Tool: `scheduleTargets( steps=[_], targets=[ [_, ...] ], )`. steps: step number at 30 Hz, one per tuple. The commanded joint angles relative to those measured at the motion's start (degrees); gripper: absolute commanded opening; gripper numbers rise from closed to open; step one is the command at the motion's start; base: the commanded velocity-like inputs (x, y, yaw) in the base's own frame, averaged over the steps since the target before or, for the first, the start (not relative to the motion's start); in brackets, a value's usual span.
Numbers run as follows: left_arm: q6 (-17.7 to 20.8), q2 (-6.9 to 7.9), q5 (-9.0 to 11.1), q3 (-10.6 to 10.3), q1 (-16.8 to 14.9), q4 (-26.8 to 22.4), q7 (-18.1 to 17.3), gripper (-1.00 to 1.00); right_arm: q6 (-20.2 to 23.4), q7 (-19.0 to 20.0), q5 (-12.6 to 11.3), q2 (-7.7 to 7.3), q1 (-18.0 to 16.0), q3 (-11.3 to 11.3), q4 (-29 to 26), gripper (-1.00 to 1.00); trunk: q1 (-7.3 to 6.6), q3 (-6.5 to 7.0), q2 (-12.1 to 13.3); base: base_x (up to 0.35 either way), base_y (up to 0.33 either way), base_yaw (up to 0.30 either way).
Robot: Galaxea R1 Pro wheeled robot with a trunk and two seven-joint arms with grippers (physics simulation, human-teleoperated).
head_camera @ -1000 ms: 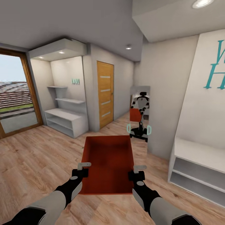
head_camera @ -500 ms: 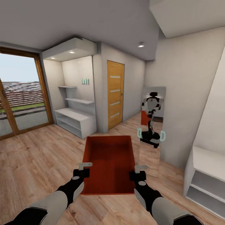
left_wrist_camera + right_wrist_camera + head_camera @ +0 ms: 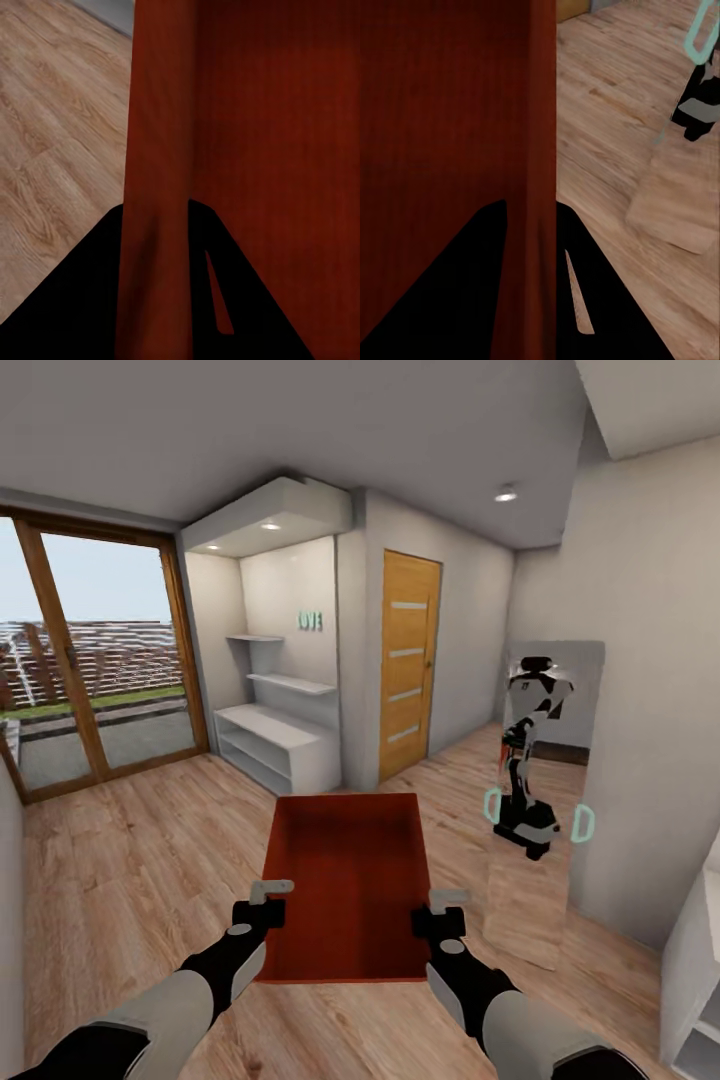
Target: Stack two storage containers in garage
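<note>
One orange-red open-top storage container hangs level in front of me above pale wood-plank flooring. My left gripper is shut on its left wall near the close end, and my right gripper is shut on its right wall. In the left wrist view the thin red wall runs between the dark fingers of the left gripper. The right wrist view has the other wall pinched in the right gripper. The bin is empty. The garage is out of view.
A honey-brown door stands ahead, with white built-in shelves to its left. A tall mirror leans on the right wall and reflects me. A glass patio door is at far left, a white shelf unit at near right.
The whole view has swung left, so the door, shelves and mirror sit further right in the picture. Both grippers hold the container as before.
</note>
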Motion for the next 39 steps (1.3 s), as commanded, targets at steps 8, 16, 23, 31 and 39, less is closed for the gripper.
scheduleTargets(
  steps=[8,16,23,31,39],
  targets=[
    [-1.89,1.61,2.72,3.55,-0.08,-0.13,4.95,-1.0,-0.38,-2.02,-1.01,-3.23,0.02,-2.4,0.19,-1.0,0.05,-0.01,-0.03,0.324,0.0,0.162],
    [-1.92,1.61,2.72,3.55,-0.08,-0.21,4.96,-1.0,-0.38,-1.96,-0.98,-3.24,0.02,-2.4,0.19,-1.0,0.05,-0.01,-0.03,0.324,0.0,0.02],
    [-0.93,0.66,2.22,-1.85,-0.01,-0.07,0.49,-1.0,-0.27,-0.78,0.17,-0.21,-0.06,0.08,0.26,-1.0,0.05,-0.02,-0.03,0.185,0.0,0.001],
    [-0.71,1.42,4.17,-3.63,0.0,-0.06,-0.2,-1.0,-0.24,-0.85,3.16,0.64,-0.07,-1.84,0.27,-1.0,0.05,-0.02,-0.03,0.0,0.0,0.0],
    [-0.71,1.46,5.08,-4.28,0.0,-0.13,-0.44,-1.0,-0.29,-0.79,4.5,0.72,-0.08,-3.2,0.28,-1.0,0.05,-0.02,-0.03,0.0,0.0,0.0]
  ],
)
